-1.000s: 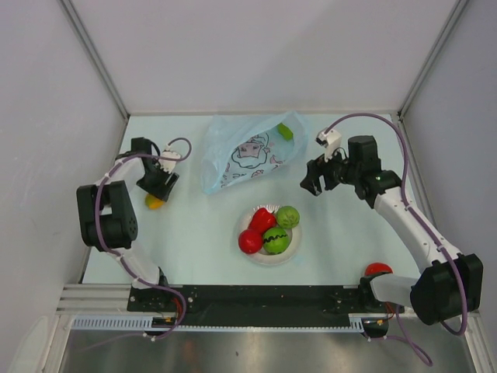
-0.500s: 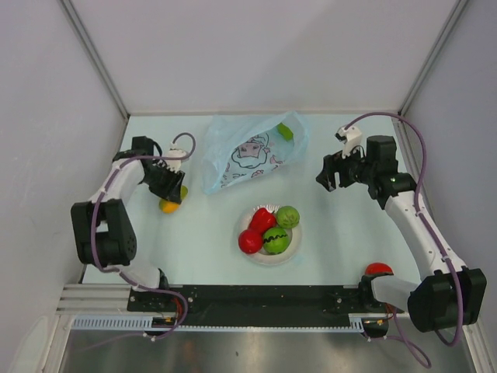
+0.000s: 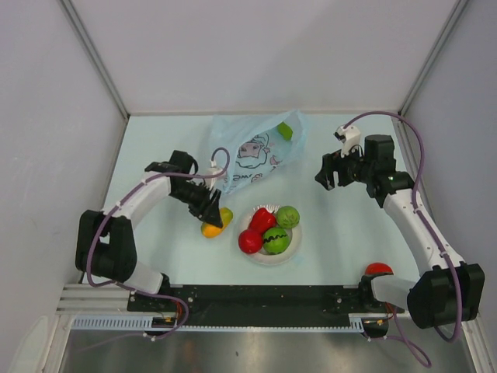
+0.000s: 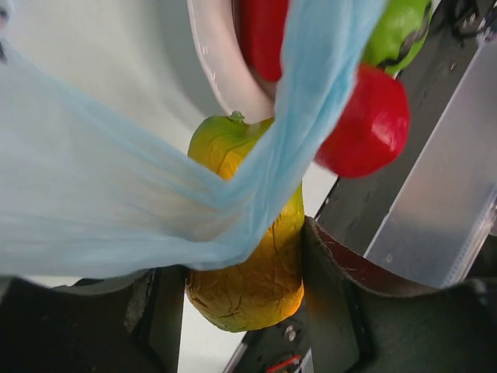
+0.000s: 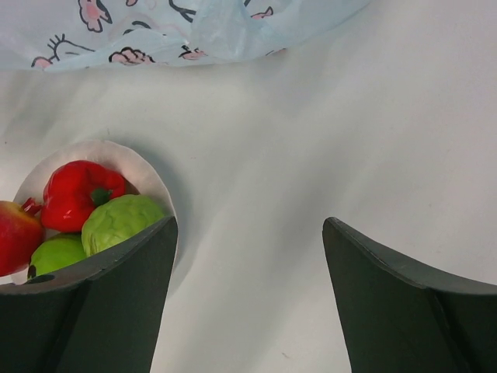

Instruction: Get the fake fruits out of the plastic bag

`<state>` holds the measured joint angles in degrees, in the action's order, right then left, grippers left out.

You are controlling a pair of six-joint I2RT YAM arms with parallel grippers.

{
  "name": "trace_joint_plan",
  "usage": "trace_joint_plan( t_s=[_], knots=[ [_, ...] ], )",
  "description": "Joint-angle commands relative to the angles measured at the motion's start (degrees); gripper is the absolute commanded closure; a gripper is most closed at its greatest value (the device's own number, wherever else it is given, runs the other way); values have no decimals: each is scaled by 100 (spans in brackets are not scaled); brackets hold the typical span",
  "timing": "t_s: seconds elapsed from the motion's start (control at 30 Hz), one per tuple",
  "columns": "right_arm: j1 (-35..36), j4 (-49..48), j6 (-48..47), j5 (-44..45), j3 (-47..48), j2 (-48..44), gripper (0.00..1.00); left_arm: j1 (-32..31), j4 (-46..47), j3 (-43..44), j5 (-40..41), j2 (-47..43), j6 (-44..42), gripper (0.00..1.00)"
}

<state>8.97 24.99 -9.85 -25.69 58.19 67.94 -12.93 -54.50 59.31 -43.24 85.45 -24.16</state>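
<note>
your left gripper (image 3: 211, 213) is pinching the yellow-orange fruit (image 4: 248, 287). the fruit fills the gap between the fingers (image 4: 335, 311) and, as far as the wrist view shows, touches both of them. a stretched strip of the plastic bag (image 3: 252, 155) lies across the fruit's upper half, right in front of this gripper and touching the fruit. the rest of the bag spreads on the table (image 3: 155, 256) beyond and to one side of the gripper.

just past the left fingertips sits the white plate (image 3: 268, 257), close to the held fruit. it holds a red pepper (image 3: 263, 220), a red apple (image 3: 249, 242), a bumpy green fruit (image 3: 288, 216) and a green fruit with a dark zigzag (image 3: 276, 239).

your right gripper (image 3: 330, 172) is spread wide with nothing between its fingers, only bare table under the gap. the plate lies beside the finger on the left of its wrist view, and the bag's printed side lies ahead of it, well apart. a small green fruit (image 3: 285, 131) shows at the end of the bag nearest this gripper.
</note>
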Motion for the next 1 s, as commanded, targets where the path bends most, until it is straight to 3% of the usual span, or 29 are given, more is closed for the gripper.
trace_joint_plan(
  t_s=[0.0, 0.23, 0.37, 0.7, 0.8, 0.97],
  knots=[
    [-27, -48, -26, 143, 69, -35, 20, -227, 1397, 107, -483, -231, 1262, 95],
    [-150, 58, -52, 161, 69, -79, 20, -535, 2215, 248, -632, 270, 2240, 91],
    [-220, 49, -44, 144, 69, -53, 20, -833, 2426, 274, -607, 498, 2538, 90],
    [-370, -12, -17, 100, 43, 17, 20, -913, 2611, 309, -501, 903, 2873, 85],
    [-379, -30, -9, 91, 25, 52, 20, -913, 2707, 204, -439, 895, 3093, 80],
    [-396, -99, 9, 82, 25, 123, 20, -922, 2779, -33, -281, 798, 3172, 61]
  ],
)
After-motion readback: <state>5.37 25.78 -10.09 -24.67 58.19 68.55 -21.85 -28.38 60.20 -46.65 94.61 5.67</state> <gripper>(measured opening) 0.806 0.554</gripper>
